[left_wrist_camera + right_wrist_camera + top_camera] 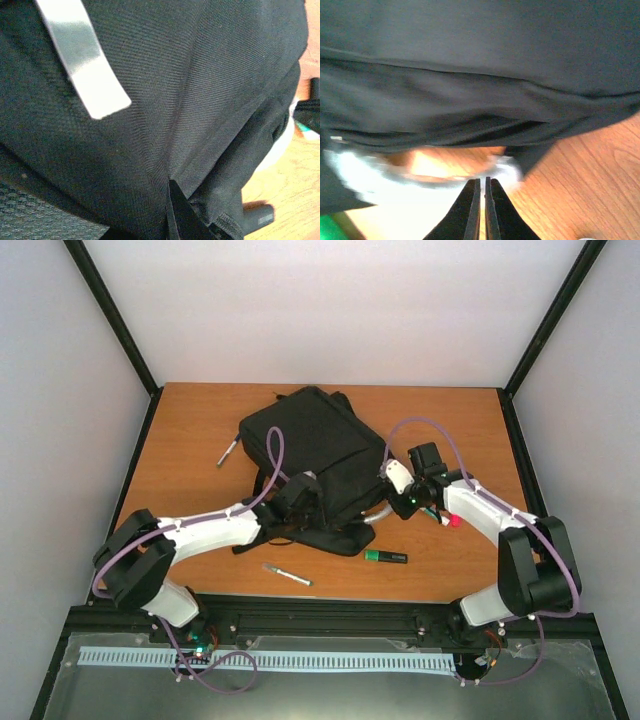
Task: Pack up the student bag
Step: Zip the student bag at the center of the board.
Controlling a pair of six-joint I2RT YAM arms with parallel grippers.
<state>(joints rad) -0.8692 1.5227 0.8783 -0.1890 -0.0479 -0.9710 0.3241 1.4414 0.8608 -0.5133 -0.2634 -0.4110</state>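
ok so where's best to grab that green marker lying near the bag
Grip the green marker around the middle of its barrel, coming straight down from above. It lies flat on the table, long axis left to right, just on the near side of the student bag, so close front to back across it. The right gripper looks nearest.

The student bag [315, 455] lies on the middle of the table [190, 420]. My left gripper [303, 492] sits at its near edge, and my right gripper [388, 474] at its right side. A pen [228, 452] lies left of the bag, apart from it. A second pen [287, 575] lies before it, near the table's front edge. A marker [385, 557] lies before the bag on the right, just beside its near corner.
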